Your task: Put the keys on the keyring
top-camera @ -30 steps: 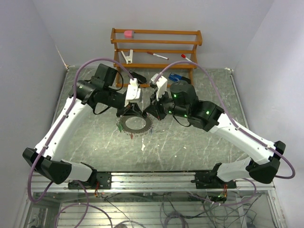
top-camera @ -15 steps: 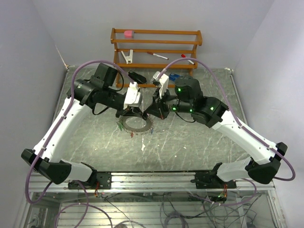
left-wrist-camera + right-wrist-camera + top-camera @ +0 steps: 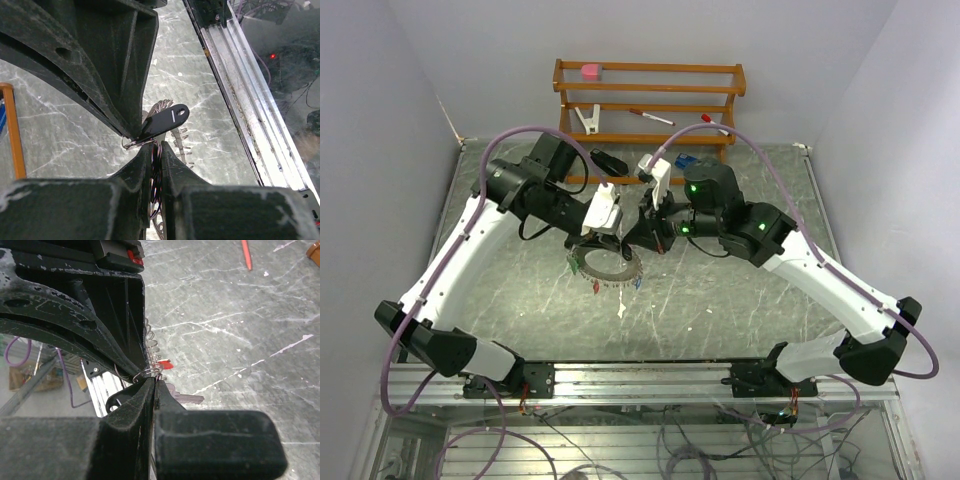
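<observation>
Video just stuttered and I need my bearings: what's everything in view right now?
table: one, green marbled, under everything
keyring: one, grey, table centre
keys: several, tags red, black, blue, green, at the keyring's rim
rack: one, brown wood, table's far edge
pens: two, red-capped, on the rack
clip: one, white, rack's left
pink block: one, pink, rack's top left
blue object: one, blue, at the rack's foot
left end effector: one, black, pinched on the keyring's far rim
right end effector: one, black, pinched there too
</observation>
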